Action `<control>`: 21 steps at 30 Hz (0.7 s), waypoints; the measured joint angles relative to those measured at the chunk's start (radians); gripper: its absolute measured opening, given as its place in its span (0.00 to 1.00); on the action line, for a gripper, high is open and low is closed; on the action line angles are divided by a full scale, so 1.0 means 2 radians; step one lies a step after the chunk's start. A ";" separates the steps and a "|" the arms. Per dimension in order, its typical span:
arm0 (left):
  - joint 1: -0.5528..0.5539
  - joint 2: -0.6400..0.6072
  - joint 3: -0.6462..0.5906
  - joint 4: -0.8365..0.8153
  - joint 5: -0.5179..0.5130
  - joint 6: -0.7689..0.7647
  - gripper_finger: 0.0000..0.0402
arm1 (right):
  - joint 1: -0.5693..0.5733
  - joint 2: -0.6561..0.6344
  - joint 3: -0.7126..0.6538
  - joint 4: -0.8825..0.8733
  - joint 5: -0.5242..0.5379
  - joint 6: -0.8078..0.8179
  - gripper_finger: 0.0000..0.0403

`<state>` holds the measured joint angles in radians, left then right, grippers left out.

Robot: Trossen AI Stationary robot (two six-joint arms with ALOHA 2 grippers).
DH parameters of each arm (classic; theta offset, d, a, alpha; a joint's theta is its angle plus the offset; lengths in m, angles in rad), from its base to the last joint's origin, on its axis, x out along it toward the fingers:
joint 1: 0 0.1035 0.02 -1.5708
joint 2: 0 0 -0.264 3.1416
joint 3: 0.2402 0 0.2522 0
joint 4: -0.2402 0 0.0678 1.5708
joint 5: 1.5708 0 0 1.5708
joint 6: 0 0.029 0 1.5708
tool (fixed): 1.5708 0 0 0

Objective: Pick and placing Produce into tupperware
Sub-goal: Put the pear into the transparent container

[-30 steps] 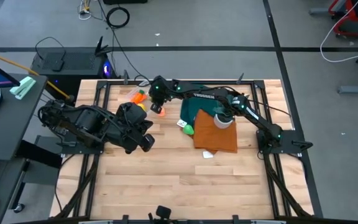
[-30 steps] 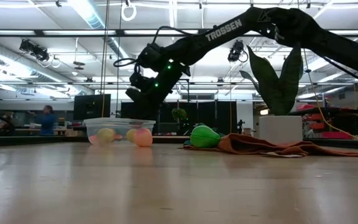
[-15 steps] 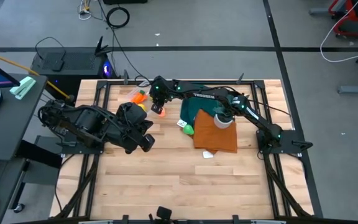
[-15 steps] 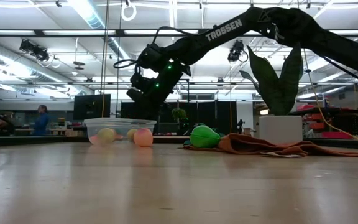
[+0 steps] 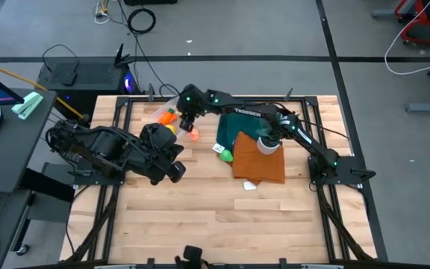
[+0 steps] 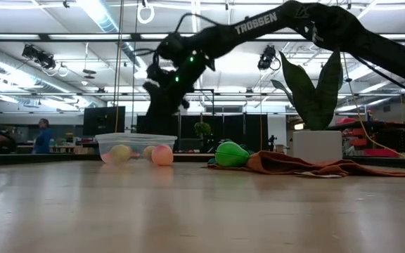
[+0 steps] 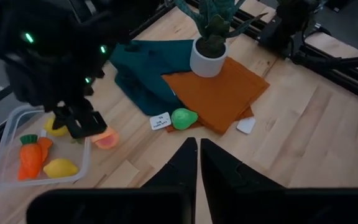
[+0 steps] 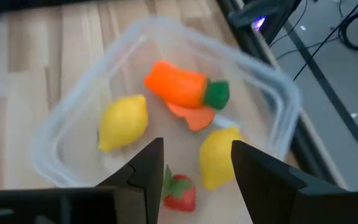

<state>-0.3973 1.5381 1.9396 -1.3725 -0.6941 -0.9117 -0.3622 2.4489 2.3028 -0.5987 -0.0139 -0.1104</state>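
Note:
The clear tupperware (image 8: 272,93) sits near the table's far edge, left of centre (image 5: 163,116). It holds an orange carrot (image 8: 180,87), two yellow pieces (image 8: 123,121) (image 8: 219,152) and a red berry (image 8: 180,191). My right gripper (image 8: 194,177) hovers open above it, fingers pointing down. The pink-orange peach (image 5: 194,135) lies on the wood just right of the tupperware, and the green piece (image 5: 226,155) lies beside the orange cloth. My left gripper (image 7: 197,152) is shut and waits at the table's left (image 5: 172,166).
A white pot with a spiky plant (image 5: 269,143) stands on an orange cloth (image 5: 261,163) over a teal cloth (image 5: 234,127), right of centre. Small white tags (image 5: 219,148) (image 5: 250,184) lie by the cloths. Bare wood fills the near half of the table.
My right gripper has risen from beside the peach and shifted a little toward the far edge, over the tupperware. The peach now shows fully on the table. The produce and the left arm have stayed put.

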 joint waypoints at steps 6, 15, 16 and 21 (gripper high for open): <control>0.000 0.000 0.000 -0.001 0.000 0.004 0.06 | -0.002 -0.041 0.019 -0.064 -0.001 -0.012 0.36; 0.000 0.000 0.000 -0.002 0.000 0.009 0.05 | 0.012 -0.109 0.020 -0.327 -0.013 -0.010 0.35; 0.000 0.000 0.000 -0.001 0.000 0.009 0.05 | 0.016 -0.110 0.020 -0.346 -0.014 -0.008 0.37; 0.001 0.000 0.000 0.009 0.000 0.009 0.08 | 0.037 -0.098 0.013 -0.380 -0.015 0.016 0.49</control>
<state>-0.3960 1.5383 1.9396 -1.3538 -0.6947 -0.8940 -0.2890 2.2528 2.3296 -1.3590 -0.0437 -0.0791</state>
